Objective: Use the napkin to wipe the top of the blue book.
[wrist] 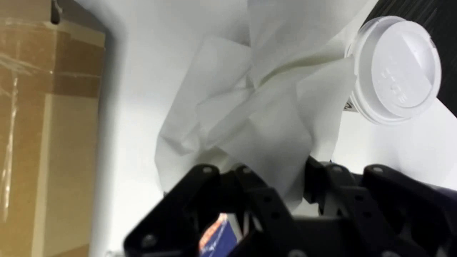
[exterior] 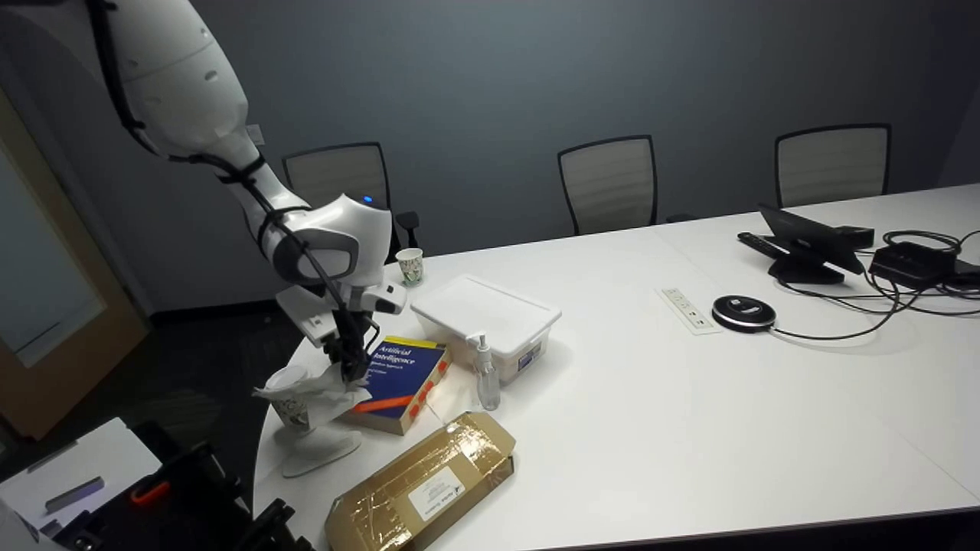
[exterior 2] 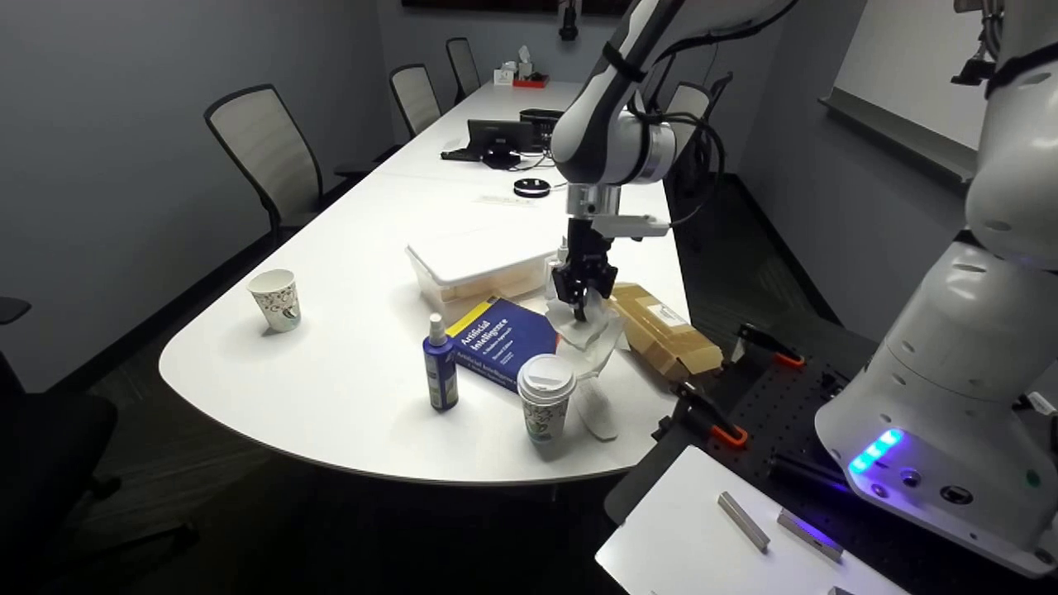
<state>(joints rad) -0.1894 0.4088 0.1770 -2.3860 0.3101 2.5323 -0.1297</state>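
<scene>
The pincer (exterior 2: 581, 307) grips the napkin (wrist: 264, 121), likely so loose folds can wipe. Contact with the blue book (exterior 2: 514, 337) is unclear.

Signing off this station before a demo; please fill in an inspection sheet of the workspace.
Surface: white table, outlet strip set into it.
Job's things: crumpled paper napkin; Artificial Intelligence textbook, flat, cover up; contact between them unclear.
Clutter: cardboard box, lidded plastic box, lidded paper cup, lidless paper cup, pump bottle, blue spray bottle.
End effector: closed on the napkin, close to the textbook.
Cables: arm cable strapped on, with a slack loop; loose table cables near the speakerphone.
Surroundings: mesh-backed chairs, grey wall.
</scene>
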